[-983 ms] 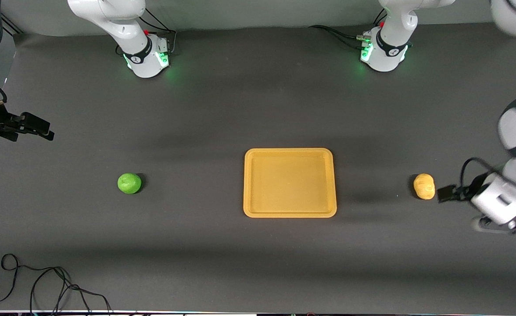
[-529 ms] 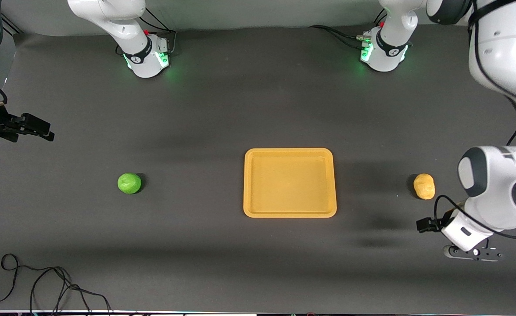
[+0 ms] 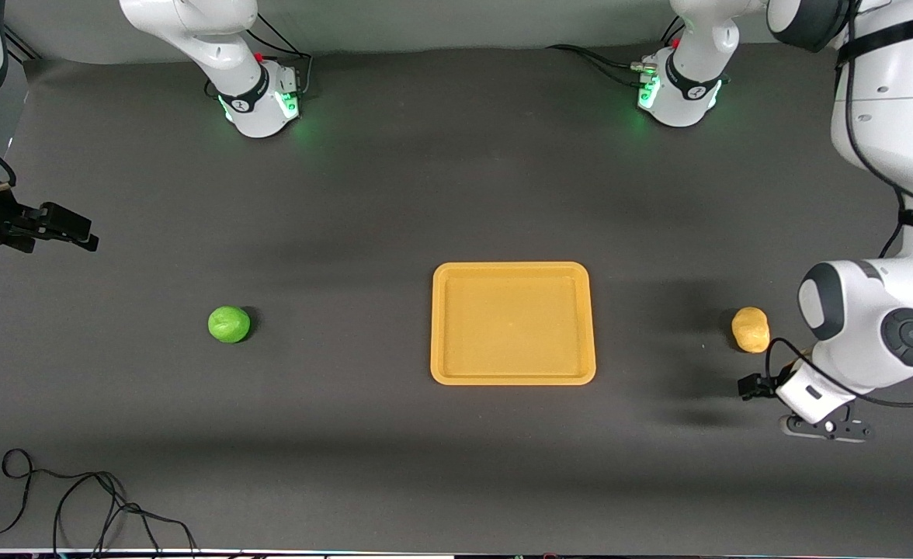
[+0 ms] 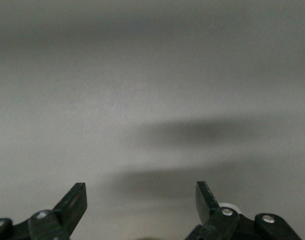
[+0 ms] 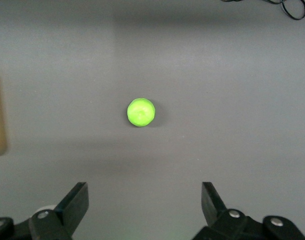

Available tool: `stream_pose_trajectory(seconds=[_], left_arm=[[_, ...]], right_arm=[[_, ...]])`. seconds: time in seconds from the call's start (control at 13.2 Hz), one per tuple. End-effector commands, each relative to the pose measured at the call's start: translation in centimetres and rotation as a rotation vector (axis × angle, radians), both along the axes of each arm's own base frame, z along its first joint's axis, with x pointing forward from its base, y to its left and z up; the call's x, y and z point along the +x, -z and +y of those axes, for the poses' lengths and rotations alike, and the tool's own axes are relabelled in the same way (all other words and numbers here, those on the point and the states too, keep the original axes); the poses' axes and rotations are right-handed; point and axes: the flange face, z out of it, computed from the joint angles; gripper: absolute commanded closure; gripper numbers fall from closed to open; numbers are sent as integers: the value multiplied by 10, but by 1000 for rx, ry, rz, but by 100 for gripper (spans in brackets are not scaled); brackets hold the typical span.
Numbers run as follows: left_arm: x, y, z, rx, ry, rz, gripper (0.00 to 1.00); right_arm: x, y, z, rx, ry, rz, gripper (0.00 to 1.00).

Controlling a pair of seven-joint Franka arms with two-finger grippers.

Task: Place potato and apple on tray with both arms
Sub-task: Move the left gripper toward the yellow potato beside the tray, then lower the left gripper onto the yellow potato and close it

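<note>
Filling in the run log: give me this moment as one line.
left pincer: open, by potato | right pincer: open, waiting | apple: on table | tray: empty

Dark grey table cover (image 3: 394,194), loose black cable (image 3: 84,505) at its camera-near, right-arm-end corner.

Robot lab: two bench-mounted arms (image 3: 223,54) on a dark-covered table (image 3: 425,194), loose cables (image 3: 76,505).

Your front camera looks down across the whole table (image 3: 394,194) toward both bases; your right wrist camera shares its apple (image 5: 141,112), your left sees only nearby cloth.
</note>
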Motion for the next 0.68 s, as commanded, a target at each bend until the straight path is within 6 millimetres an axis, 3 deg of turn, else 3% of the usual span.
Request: stream_pose_trajectory(seconds=[0.0,0.23,0.61], left_arm=[[-35,-19,0,-14,12,8,3],[-63,0,-1,-13,12,-29,3],[-106,47,24,-8,35,-62,3]], right_arm=[[5,-4,1,11,-7,-8,0],[5,-4,1,13,-7,-8,0],[6,-2,1,13,-7,-5,0]])
